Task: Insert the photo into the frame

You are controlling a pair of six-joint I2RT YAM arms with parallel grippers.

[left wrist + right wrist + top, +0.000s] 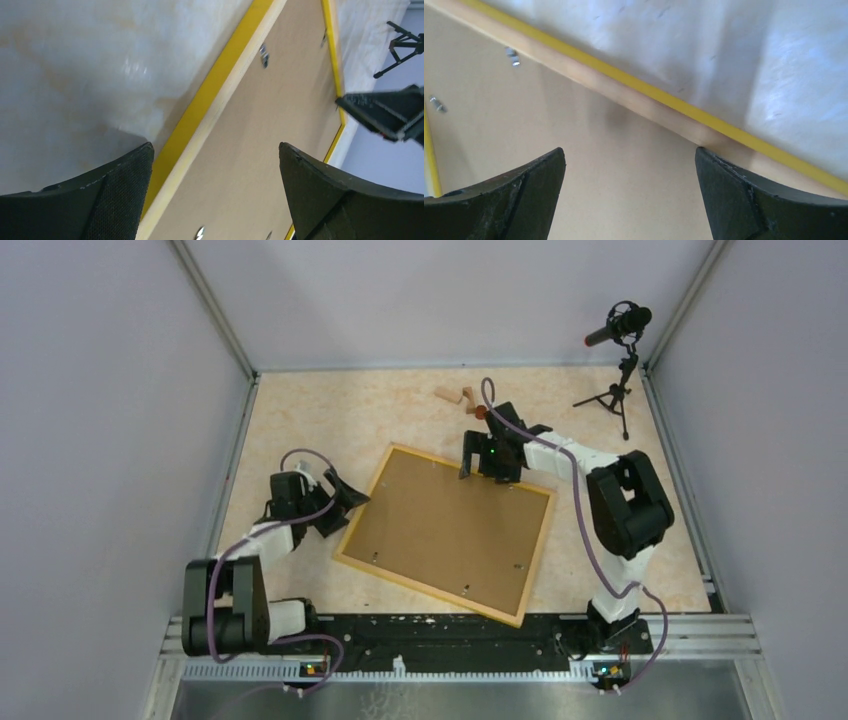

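The frame (537,558) lies face down on the table, its thin yellow-orange edge around a plain brown backing board (447,532). The photo is not in view. My left gripper (345,512) stands open at the frame's left edge; in the left wrist view the left gripper (215,147) straddles the yellow strip of the frame (205,100) and the board (280,95), holding nothing. My right gripper (486,476) hangs open over the frame's far edge. In the right wrist view the right gripper (630,150) is above the board (524,125), beside the frame's rim (659,97).
A microphone on a small tripod (620,340) stands at the back right corner. Small wooden pieces (455,395) lie near the back, just beyond the right gripper. Small metal tabs (264,55) sit along the board's edges. Grey walls enclose the table on three sides.
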